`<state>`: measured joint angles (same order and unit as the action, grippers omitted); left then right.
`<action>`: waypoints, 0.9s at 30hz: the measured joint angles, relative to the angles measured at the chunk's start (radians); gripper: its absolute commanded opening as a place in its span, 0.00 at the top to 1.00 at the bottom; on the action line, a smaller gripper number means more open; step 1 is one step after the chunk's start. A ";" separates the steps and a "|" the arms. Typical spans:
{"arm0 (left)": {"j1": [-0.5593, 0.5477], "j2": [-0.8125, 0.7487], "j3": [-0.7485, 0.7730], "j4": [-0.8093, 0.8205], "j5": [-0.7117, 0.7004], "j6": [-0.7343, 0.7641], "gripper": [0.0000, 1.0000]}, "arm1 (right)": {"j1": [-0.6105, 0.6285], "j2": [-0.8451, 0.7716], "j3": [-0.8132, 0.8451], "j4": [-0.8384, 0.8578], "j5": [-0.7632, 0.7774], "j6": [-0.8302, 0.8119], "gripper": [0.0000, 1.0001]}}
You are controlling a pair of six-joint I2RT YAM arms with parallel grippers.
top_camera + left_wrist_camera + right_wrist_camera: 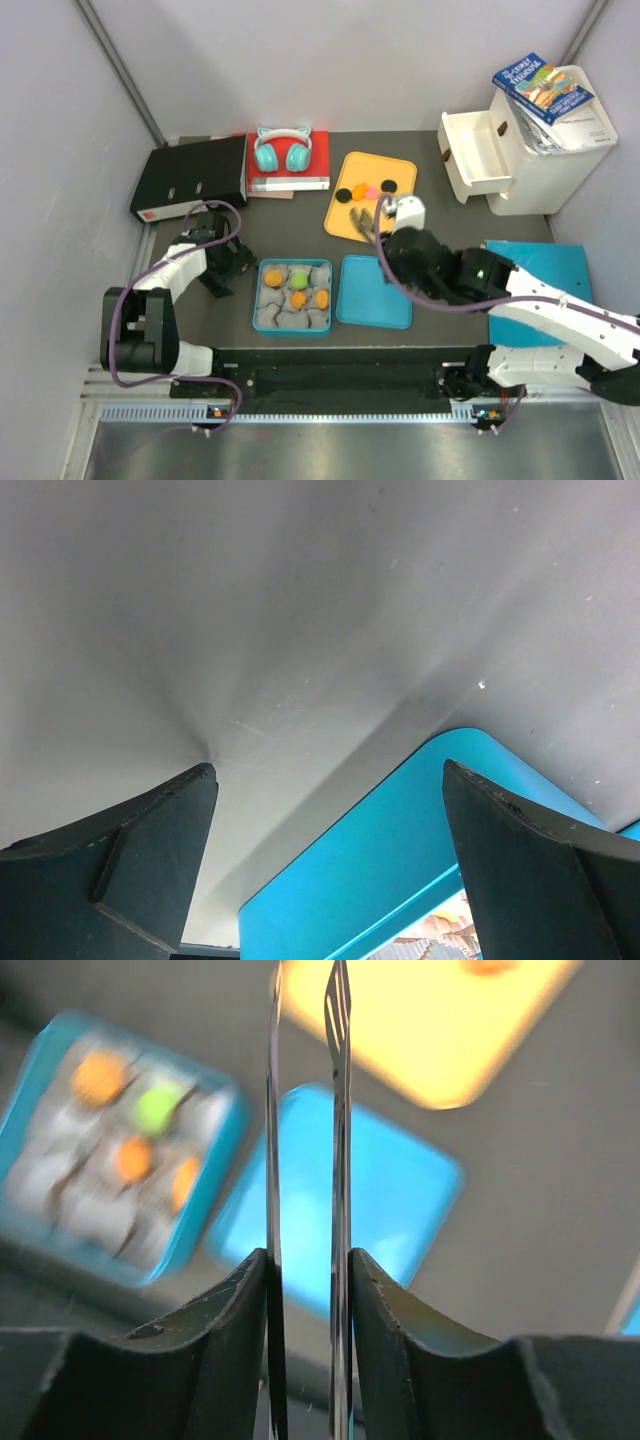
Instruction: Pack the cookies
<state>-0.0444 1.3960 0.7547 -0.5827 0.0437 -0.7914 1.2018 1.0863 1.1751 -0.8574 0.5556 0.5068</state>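
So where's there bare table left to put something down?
Bare tabletop lies between the red book, yellow tray and teal box; another patch sits between tray and white drawers. Crowded: around the box, lid, left pincer and right pincer gripping tweezers.

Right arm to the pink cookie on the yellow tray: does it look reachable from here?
Probably yes. The right gripper, holding metal tongs, hangs over the near edge of the yellow tray, and nothing stands between it and the pink cookie.
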 measured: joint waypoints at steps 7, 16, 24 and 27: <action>0.000 -0.006 0.000 0.000 0.015 0.000 0.02 | -0.499 -0.024 -0.062 0.082 -0.065 0.003 0.67; 0.000 -0.037 0.000 0.000 0.047 0.002 0.02 | -0.837 0.090 -0.238 0.139 -0.229 0.049 0.60; 0.000 -0.038 0.000 0.000 0.061 0.008 0.02 | -0.892 0.253 -0.266 0.175 -0.298 0.081 0.28; 0.000 -0.041 0.000 0.000 0.061 0.008 0.02 | -0.907 0.277 -0.266 0.185 -0.290 0.082 0.27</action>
<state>-0.0444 1.3552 0.7547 -0.5823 0.1047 -0.7830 0.2947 1.3632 0.9089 -0.6720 0.2657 0.5884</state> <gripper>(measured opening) 0.985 0.717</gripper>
